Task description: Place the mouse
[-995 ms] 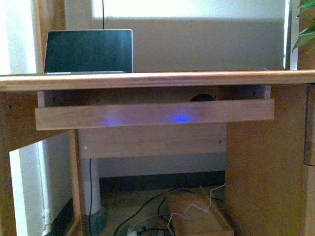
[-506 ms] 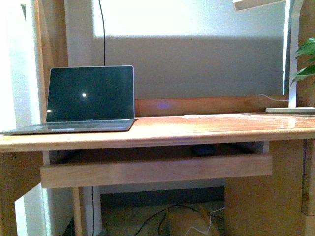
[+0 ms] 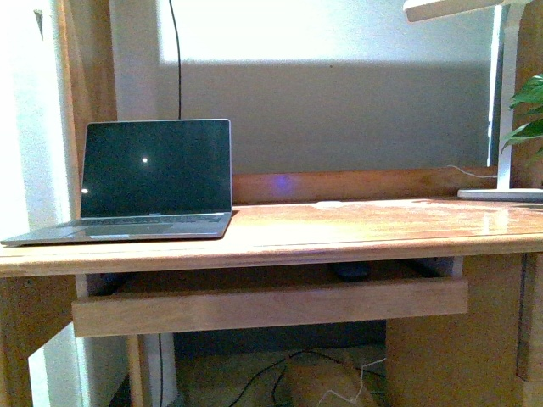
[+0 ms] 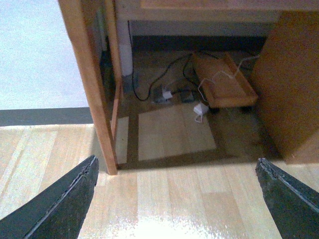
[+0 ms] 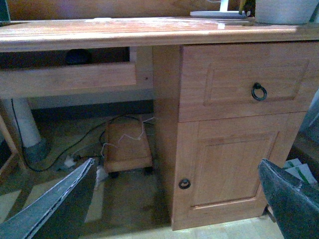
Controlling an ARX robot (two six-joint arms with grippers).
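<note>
The desk [image 3: 356, 229] stands ahead of both pincers and well apart from them, its top higher than either. The right pincer [image 5: 174, 204] hangs low before the desk's cupboard [image 5: 234, 164], fingers spread wide with nothing between them. The left pincer [image 4: 174, 199] is just as wide and empty, over the wooden floor [image 4: 45, 149] with the desk's leg ahead of it. The laptop [image 3: 157, 170] sits open on the desk top, above the left pincer's side. Under the top, the pull-out shelf [image 3: 271, 307] juts toward the pincers. The mouse [image 3: 349, 271] lies on that shelf, tucked in the narrow gap beneath the desk top, well ahead of the right pincer and higher up.

The gap looks like the main trouble: a wide-spread pincer going in could strike the desk edge or the shelf's front lip. A nudge might push the mouse further back into shadow. Its smooth dome could also squirt out of a grip set off-centre.
</note>
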